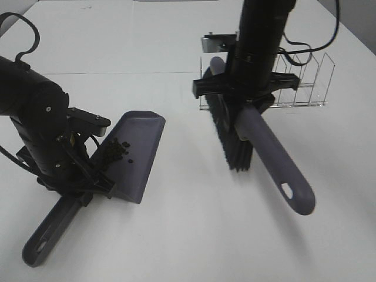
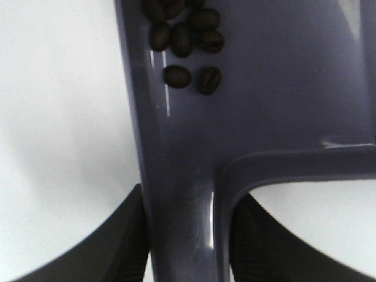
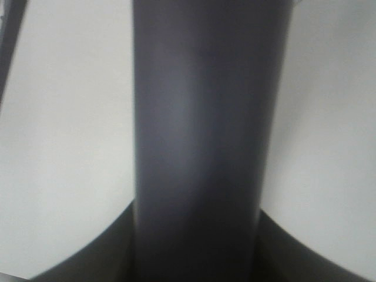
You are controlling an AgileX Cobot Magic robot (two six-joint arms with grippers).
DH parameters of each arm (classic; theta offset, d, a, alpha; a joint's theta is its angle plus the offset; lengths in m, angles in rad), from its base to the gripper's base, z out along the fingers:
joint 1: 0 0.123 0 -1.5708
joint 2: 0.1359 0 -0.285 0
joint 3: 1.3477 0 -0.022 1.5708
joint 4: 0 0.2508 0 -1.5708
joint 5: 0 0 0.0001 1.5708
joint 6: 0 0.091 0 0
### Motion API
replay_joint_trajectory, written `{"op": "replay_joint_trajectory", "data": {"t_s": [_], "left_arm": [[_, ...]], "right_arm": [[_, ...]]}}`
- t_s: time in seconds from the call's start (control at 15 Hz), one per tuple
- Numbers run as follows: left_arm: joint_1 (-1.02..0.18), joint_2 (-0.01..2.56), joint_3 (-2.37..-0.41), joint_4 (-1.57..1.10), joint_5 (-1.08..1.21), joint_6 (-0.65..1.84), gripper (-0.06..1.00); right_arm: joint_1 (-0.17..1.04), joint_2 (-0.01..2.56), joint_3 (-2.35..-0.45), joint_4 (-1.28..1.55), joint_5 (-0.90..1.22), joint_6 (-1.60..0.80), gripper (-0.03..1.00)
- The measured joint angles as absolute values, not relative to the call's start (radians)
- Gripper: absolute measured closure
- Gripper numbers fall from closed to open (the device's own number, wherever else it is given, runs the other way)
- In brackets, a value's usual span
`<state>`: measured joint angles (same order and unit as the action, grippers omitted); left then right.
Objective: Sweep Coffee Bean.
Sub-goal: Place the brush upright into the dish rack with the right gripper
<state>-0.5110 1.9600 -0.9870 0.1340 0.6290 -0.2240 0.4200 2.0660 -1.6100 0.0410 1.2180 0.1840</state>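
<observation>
left tool (image 2: 189, 235) clamped tight on dustpan (image 1: 144, 147) handle, lower left of frame. coffee bean (image 1: 114, 151) cluster sits inside the pan, back end near the handle. right tool (image 3: 197, 247) closed hard on brush (image 1: 276, 161) handle, centre-right, handle pointing lower right over white surface (image 1: 194, 235).

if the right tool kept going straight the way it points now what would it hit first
The right tool is shut on the brush handle, so that fills its line. Beyond the handle only white table shows; it would probably push the handle down onto that, though depth is unclear.
</observation>
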Motion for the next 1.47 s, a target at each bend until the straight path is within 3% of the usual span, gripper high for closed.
{"op": "replay_joint_trajectory", "data": {"t_s": [0.07, 0.27, 0.6, 1.0, 1.47], "left_arm": [[-0.511, 1.960, -0.987, 0.134, 0.629, -0.221, 0.60], [-0.511, 1.960, -0.987, 0.116, 0.626, -0.221, 0.60], [-0.511, 1.960, -0.987, 0.086, 0.625, -0.221, 0.60], [-0.511, 1.961, -0.987, 0.060, 0.633, -0.228, 0.60], [-0.511, 1.961, -0.987, 0.031, 0.637, -0.229, 0.60]], "right_arm": [[0.330, 2.028, -1.516, 0.039, 1.220, 0.148, 0.67], [0.206, 2.025, -1.451, 0.039, 1.221, 0.109, 0.67], [0.086, 2.028, -1.450, 0.039, 1.217, 0.066, 0.67], [0.068, 2.110, -1.480, 0.065, 1.134, 0.000, 0.67], [0.068, 2.253, -1.689, 0.065, 1.205, -0.020, 0.67]]}}
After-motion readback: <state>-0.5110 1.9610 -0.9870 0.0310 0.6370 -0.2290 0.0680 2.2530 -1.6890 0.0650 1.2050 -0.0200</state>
